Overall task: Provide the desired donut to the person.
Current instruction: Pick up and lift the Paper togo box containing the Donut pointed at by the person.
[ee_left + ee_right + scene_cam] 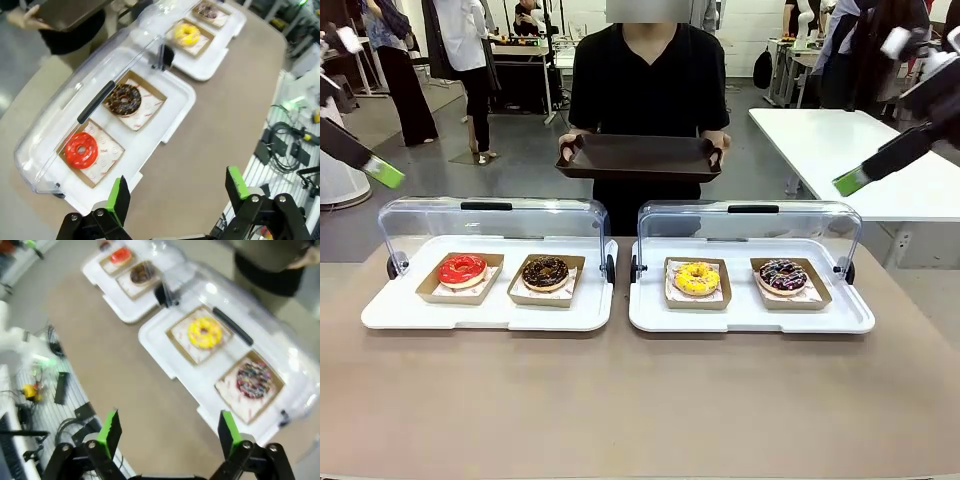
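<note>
Surface [640, 400]: bare brown top nearest the camera; two white display trays sit side by side at its far half, clear lids tipped back.
Left display tray [380, 312]: at 10 o'clock from centre; red donut [462, 270] and chocolate donut [545, 272], each on a brown card.
Right display tray [850, 318]: at 2 o'clock; yellow donut [697, 278] and dark sprinkled donut [782, 275].
Person [648, 70]: at 12 o'clock beyond the surface, holding a dark serving tray [638, 157] level, long axis running 9 to 3, open face up.
Left gripper [177, 192]: raised at 9 o'clock, jaws fully apart, empty.
Right gripper [167, 432]: raised at 3 o'clock, jaws fully apart, empty.
Step in hand: drawing both arms back out and away from the trays; no choice is indicated yet.
Doing it well: use the arm nearer the chosen donut, descend clear of the lid, grip the card's edge rather than the icing.
Donut axis: round, flat, holes up; no real long axis.
</note>
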Available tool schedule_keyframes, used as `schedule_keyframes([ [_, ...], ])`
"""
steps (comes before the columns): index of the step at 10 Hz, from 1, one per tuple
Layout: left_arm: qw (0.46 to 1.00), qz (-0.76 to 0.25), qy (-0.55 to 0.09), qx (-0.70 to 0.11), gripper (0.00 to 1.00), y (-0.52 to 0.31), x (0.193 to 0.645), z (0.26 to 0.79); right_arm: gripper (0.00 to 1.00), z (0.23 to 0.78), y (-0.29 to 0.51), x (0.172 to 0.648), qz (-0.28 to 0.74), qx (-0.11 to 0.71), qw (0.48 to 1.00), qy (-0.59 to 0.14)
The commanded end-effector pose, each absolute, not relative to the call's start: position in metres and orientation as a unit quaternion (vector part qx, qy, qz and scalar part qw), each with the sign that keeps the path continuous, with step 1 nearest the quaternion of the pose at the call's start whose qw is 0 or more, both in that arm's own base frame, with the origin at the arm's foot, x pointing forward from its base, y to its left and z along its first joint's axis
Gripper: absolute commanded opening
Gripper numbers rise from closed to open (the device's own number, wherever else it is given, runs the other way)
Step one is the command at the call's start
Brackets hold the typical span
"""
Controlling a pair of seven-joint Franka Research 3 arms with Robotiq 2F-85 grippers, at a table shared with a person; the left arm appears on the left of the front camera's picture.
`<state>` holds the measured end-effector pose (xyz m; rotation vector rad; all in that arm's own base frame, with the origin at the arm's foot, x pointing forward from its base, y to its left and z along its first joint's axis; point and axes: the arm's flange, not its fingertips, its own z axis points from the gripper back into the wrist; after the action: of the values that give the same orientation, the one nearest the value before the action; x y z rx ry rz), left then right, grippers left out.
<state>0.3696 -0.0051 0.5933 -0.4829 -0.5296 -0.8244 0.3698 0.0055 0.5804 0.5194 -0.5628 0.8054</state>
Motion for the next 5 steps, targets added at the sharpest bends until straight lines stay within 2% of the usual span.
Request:
schedule_keyframes([
  [1,0.833,-0.41,-0.256,-0.267,1.0,0.029,0.383,0.602,1.0,0.578,-0.039,0.396,0.389,0.345,0.811,-0.267],
  [5,0.77,-0.469,-0.32,-0.292,1.0,0.111,0.353,0.599,1.0,0.547,-0.146,0.384,0.386,0.419,0.751,-0.334],
])
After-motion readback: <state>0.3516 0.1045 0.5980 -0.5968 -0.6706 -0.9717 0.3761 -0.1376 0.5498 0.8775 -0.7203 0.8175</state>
